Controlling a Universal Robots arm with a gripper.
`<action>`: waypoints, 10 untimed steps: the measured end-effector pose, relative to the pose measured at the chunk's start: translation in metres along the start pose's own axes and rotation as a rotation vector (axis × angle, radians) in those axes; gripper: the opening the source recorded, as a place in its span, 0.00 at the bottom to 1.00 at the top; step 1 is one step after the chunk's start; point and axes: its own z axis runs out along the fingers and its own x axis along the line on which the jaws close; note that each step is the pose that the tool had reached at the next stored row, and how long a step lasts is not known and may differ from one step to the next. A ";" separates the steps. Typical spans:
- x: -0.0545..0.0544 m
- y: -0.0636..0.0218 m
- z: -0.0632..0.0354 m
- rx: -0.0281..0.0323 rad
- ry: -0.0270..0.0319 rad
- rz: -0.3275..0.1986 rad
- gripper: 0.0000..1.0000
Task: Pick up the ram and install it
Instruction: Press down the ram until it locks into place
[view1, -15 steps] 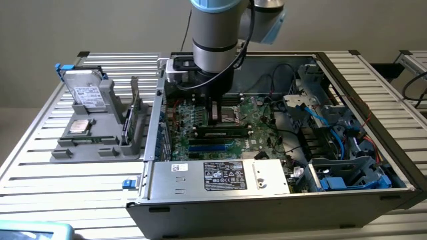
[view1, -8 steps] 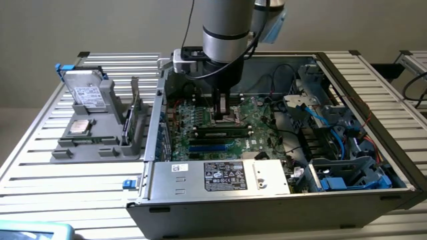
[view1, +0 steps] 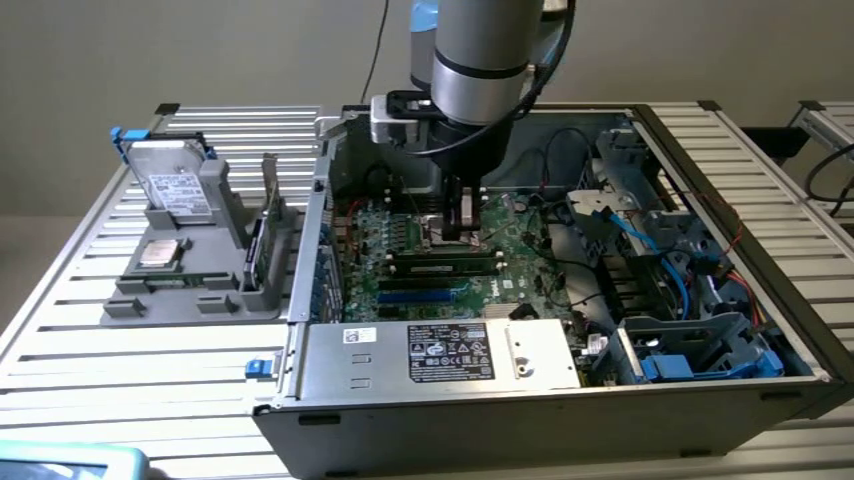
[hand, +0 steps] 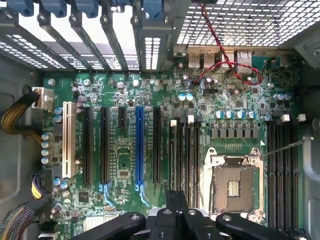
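In the exterior view, our gripper (view1: 463, 225) reaches into the open computer case (view1: 534, 400), jaws closed. The ram (view1: 445, 267) lies seated just below and nearer, its long axis running left-right. In the wrist view, the closed gripper (hand: 177, 205) hovers over the black memory slots (hand: 184, 155) of the motherboard (hand: 125, 100).
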 end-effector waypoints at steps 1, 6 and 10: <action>0.000 -0.0039 -0.0003 -0.0019 0.0001 0.000 0.11; 0.000 -0.0120 -0.0006 -0.0028 0.0002 0.000 0.11; 0.000 -0.0131 -0.0007 -0.0028 0.0002 0.000 0.11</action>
